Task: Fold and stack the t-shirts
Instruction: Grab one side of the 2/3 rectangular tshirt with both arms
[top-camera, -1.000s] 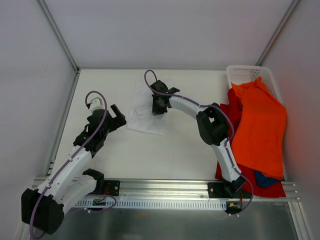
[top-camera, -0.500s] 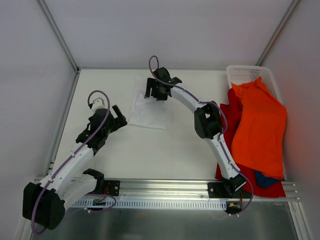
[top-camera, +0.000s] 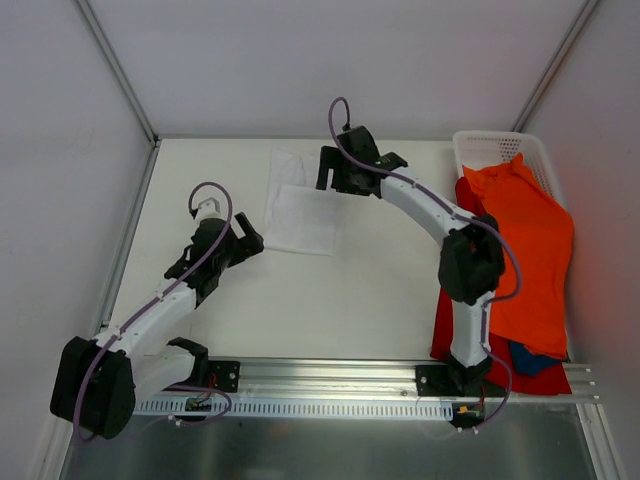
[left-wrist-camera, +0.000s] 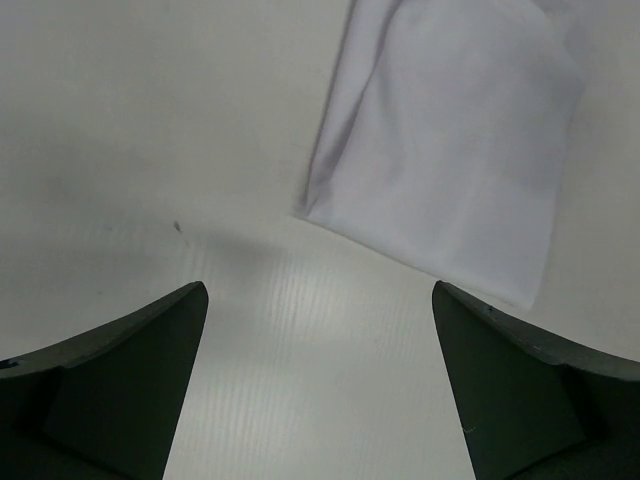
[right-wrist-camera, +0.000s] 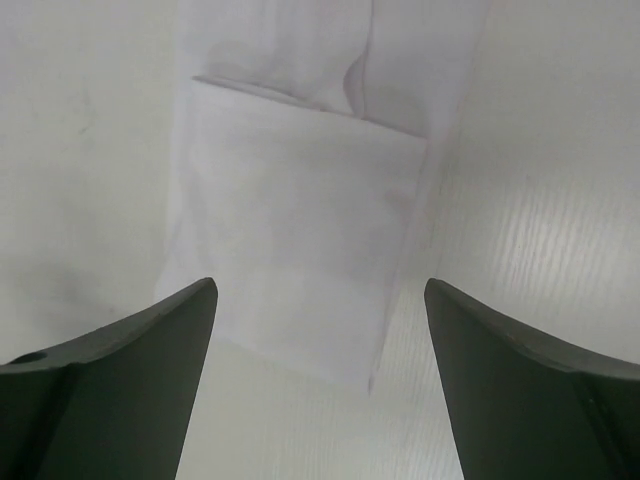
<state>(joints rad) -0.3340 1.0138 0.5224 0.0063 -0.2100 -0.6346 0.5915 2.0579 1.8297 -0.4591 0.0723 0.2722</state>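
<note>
I see the folded white cloth t-shirt (top-camera: 298, 210) matt, softly creased; white table top (left-wrist-camera: 300, 400) matt, finely ribbed; bright orange cloth t-shirt (top-camera: 530, 250) matt; white plastic mesh basket (top-camera: 490, 150) smooth.

Both arms are the same build: long white shells on the links, chunky black housings at every joint. The left arm (top-camera: 150, 318) and right arm (top-camera: 420, 200) each have a thin purple cable (top-camera: 210, 184) looping out by the wrist and then hugging the links. The fingers (left-wrist-camera: 120, 390) are dark matte wedges, and the base blocks (top-camera: 225, 375) are black too.
</note>
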